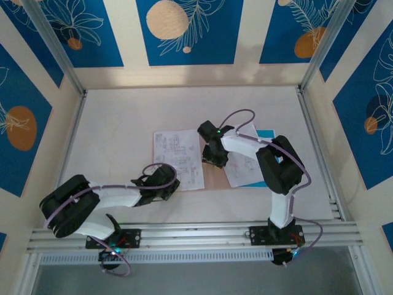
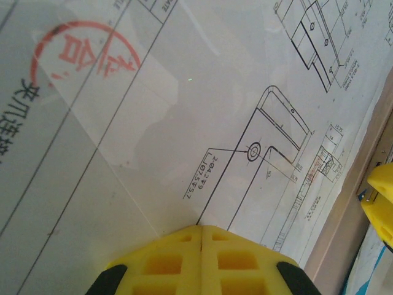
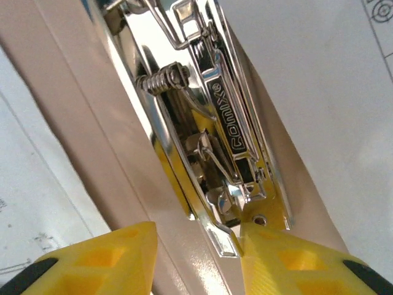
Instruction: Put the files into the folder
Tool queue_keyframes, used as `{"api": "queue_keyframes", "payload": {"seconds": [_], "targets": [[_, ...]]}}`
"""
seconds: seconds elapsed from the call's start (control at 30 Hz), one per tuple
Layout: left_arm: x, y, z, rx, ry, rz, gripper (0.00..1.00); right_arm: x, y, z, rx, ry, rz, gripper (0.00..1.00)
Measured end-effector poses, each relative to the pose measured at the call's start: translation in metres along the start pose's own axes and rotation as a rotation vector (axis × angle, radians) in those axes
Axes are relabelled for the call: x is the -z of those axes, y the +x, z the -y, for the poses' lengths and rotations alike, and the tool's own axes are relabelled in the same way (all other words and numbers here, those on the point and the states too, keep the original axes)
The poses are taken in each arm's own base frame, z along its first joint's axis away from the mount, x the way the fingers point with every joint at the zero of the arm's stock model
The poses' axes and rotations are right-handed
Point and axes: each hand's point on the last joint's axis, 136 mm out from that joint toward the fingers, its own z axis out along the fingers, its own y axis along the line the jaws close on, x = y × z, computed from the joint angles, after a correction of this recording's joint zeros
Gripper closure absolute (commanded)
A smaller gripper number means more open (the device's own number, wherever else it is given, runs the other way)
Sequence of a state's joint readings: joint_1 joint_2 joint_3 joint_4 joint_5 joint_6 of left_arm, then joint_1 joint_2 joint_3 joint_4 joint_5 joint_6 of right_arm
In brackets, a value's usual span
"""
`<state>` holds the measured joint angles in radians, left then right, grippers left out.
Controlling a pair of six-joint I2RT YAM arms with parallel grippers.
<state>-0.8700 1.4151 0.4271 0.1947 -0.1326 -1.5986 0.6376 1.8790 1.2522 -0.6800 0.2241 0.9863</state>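
Note:
A pinkish-brown folder (image 1: 212, 179) lies open mid-table. One white printed sheet (image 1: 178, 153) lies on its left half, another (image 1: 242, 169) on its right. A bright blue sheet (image 1: 266, 133) peeks out at the far right. My left gripper (image 1: 164, 186) is at the left sheet's near corner. In the left wrist view its yellow fingers (image 2: 201, 228) are shut, tips against the drawing sheet (image 2: 202, 92). My right gripper (image 1: 215, 161) hangs over the folder's spine. It is open (image 3: 199, 249), straddling the chrome lever clip (image 3: 209, 123) on the folder card (image 3: 80, 123).
Aluminium rails (image 1: 184, 232) run along the near edge, and posts stand at the sides. Patterned blue walls close in the white table (image 1: 123, 117). In the left wrist view a strip of folder card (image 2: 344, 227) and a yellow finger (image 2: 382, 196) show at the right.

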Motion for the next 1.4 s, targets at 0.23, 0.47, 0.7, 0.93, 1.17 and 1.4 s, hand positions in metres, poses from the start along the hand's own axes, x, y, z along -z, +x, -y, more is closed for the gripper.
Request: {"api": "queue_keyframes", "payload": {"seconds": [0.23, 0.47, 0.7, 0.93, 1.17, 1.4], "targets": [[0.0, 0.0, 0.001, 0.0, 0.002, 0.0, 1.0, -0.006, 0.002, 0.012, -0.055, -0.117, -0.055, 0.79], [0.0, 0.0, 0.001, 0.0, 0.001, 0.0, 1.0, -0.005, 0.002, 0.012, -0.074, -0.206, -0.074, 0.87], [0.0, 0.0, 0.001, 0.0, 0.0, 0.001, 1.0, -0.005, 0.002, 0.014, -0.079, -0.222, -0.095, 0.89], [0.0, -0.001, 0.002, 0.0, 0.001, 0.003, 1.0, -0.006, 0.002, 0.016, -0.106, -0.268, -0.13, 0.93], [0.001, -0.001, 0.001, 0.001, -0.001, 0.004, 1.0, -0.006, 0.002, 0.017, -0.147, -0.259, -0.161, 1.0], [0.002, -0.001, -0.001, 0.001, -0.004, 0.004, 1.0, -0.007, 0.002, 0.019, -0.218, -0.194, -0.201, 1.0]]}}
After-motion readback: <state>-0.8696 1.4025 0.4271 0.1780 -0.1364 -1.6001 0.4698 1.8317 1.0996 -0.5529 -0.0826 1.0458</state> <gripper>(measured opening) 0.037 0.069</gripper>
